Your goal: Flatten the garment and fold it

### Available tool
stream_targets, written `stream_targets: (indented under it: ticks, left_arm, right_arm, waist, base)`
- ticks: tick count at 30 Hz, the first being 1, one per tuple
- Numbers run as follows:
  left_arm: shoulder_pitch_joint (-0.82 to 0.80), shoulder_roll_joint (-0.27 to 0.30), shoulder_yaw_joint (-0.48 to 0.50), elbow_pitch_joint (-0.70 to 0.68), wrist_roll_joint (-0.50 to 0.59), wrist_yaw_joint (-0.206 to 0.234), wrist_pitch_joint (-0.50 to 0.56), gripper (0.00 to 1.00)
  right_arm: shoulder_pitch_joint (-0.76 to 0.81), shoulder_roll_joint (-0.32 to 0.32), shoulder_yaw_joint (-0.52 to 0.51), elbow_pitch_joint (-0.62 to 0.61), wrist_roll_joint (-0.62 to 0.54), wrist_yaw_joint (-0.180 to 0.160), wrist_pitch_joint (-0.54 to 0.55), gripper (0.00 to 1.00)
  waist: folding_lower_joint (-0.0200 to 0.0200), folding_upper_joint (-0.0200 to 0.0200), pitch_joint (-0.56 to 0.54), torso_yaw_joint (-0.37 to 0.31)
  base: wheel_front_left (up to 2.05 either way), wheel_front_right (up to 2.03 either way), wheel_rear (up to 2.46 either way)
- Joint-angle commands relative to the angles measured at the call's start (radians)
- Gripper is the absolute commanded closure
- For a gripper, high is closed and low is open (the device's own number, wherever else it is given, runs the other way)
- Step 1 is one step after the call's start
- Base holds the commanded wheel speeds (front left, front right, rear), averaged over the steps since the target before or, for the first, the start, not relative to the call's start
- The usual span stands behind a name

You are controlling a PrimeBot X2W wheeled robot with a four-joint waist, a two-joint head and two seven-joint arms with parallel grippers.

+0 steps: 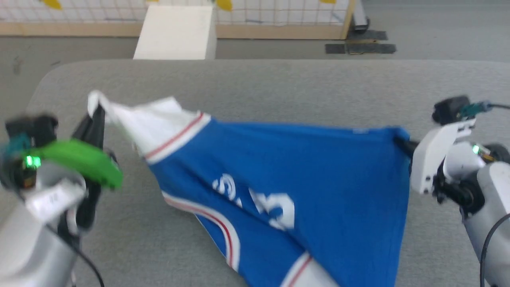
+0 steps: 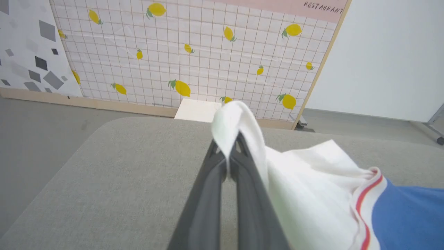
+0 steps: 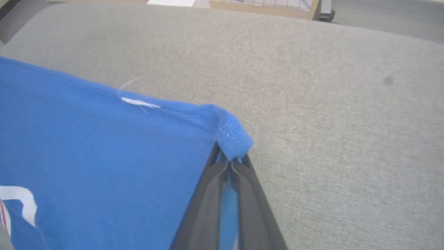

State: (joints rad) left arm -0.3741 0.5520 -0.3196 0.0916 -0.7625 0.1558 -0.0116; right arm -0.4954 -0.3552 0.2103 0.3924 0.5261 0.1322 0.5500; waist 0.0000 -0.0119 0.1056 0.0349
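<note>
The garment (image 1: 303, 187) is a royal-blue shirt with white print and red-and-white trim, stretched above the grey table (image 1: 255, 83) between my two grippers. At the left, my left gripper (image 1: 97, 109) is shut on the tip of a white sleeve (image 2: 239, 121); the cloth drapes over its fingers (image 2: 208, 194). My right gripper (image 1: 400, 143) is shut on a blue hem corner (image 3: 236, 139) at the right, with fabric pinched between its fingers (image 3: 204, 208). The shirt's lower part hangs toward the near edge, where a second white sleeve (image 1: 314, 275) shows.
A pale box (image 1: 175, 32) stands on the floor beyond the table's far edge. Behind it runs a lemon-print grid panel (image 2: 194, 52) with a wooden base. Bare grey tabletop (image 3: 329, 104) lies around the shirt on the far side and the right.
</note>
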Motion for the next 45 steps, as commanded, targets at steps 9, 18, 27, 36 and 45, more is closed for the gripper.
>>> stream_targets:
  ticks: [9,18,27,36,45]
  left_arm:
    - [-0.498,-0.056,-0.015,0.360,0.039,-0.096,-0.001,1.00]
    - [-0.933,-0.058,-0.002,0.526,0.109,-0.144,-0.104,1.00]
    - [-1.256,-0.052,-0.025,0.622,0.178,-0.169,-0.140,1.00]
    - [-1.305,-0.079,-0.043,0.754,0.178,-0.198,-0.169,1.00]
    - [-1.198,-0.113,-0.038,0.891,0.130,-0.241,-0.211,1.00]
  right_arm:
    - [-0.307,0.039,-0.081,0.109,-0.135,-0.002,-0.216,1.00]
    - [-0.644,0.033,-0.139,0.154,-0.244,-0.002,-0.372,1.00]
    - [-0.916,0.024,-0.157,0.222,-0.290,-0.002,-0.484,1.00]
    - [-1.044,0.070,-0.113,0.381,-0.284,-0.002,-0.568,1.00]
    - [-1.042,0.113,-0.009,0.537,-0.244,-0.002,-0.631,1.00]
  waist:
    - [0.0000,0.0119,0.047,-0.100]
    - [0.0000,0.0119,0.201,-0.120]
    - [0.0000,0.0119,0.367,-0.110]
    - [0.0000,0.0119,0.470,-0.103]
    - [0.0000,0.0119,0.457,-0.088]
  base:
    - [0.00,0.00,0.00]
    - [0.00,0.00,0.00]
    - [0.00,0.00,0.00]
    - [0.00,0.00,0.00]
    - [0.00,0.00,0.00]
